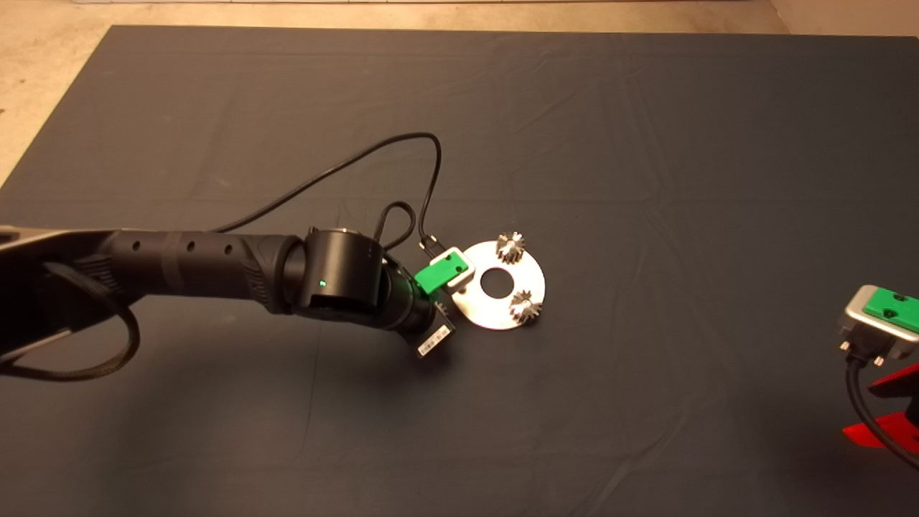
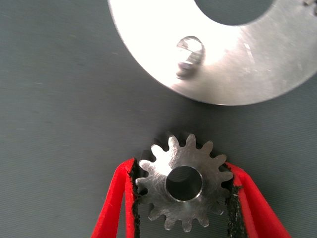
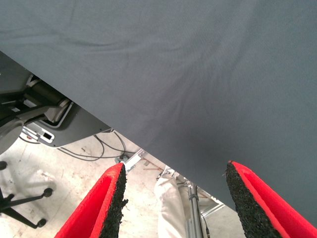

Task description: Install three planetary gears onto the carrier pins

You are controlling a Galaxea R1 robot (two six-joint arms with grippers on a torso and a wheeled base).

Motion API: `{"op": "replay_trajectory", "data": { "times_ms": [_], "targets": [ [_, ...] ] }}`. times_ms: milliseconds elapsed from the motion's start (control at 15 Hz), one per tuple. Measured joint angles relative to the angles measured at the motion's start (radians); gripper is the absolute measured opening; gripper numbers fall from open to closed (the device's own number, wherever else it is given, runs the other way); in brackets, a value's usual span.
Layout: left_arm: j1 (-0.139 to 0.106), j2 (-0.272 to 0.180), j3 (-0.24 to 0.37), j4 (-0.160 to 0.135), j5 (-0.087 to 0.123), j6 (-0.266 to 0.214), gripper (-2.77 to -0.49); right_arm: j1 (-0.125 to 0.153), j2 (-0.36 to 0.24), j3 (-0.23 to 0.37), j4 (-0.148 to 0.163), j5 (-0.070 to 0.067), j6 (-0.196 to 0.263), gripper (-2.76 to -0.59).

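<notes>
My left gripper [image 2: 183, 198] pinches the third planetary gear [image 2: 184, 188] flat between both fingers [image 2: 124, 198], just beside the disc [image 2: 233, 69] and its bare carrier pin [image 2: 190, 49]. Two gears [image 1: 511, 247] already sit on pins mid-table. My right gripper [image 3: 173, 203] waits, fingers spread, at the table's right edge

Gears – 3 total: 2 on disc [image 1: 479, 310] pins – one [image 1: 510, 246], other [image 1: 525, 306]; 3rd [image 2: 184, 188] in left gripper [image 2: 182, 198]. Disc: 1. Bare pin [image 2: 189, 52] visible: 1. Arms: 2, grippers: 2 – right gripper [image 3: 173, 198] parked. Mat [image 1: 646, 143]: 1.
</notes>
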Motion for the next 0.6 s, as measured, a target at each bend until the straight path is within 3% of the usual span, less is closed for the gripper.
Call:
{"op": "replay_trajectory", "data": {
  "times_ms": [267,600],
  "targets": [
    [-0.054,0.012,-0.008,-0.001,0.021,0.0,-2.48,0.0,0.003,0.0,0.0,0.001,0.0,-1.88],
    [-0.07,0.041,-0.028,-0.004,0.019,0.0,-2.49,0.0,0.007,0.0,0.0,0.002,0.0,-1.88]
  ]
}}
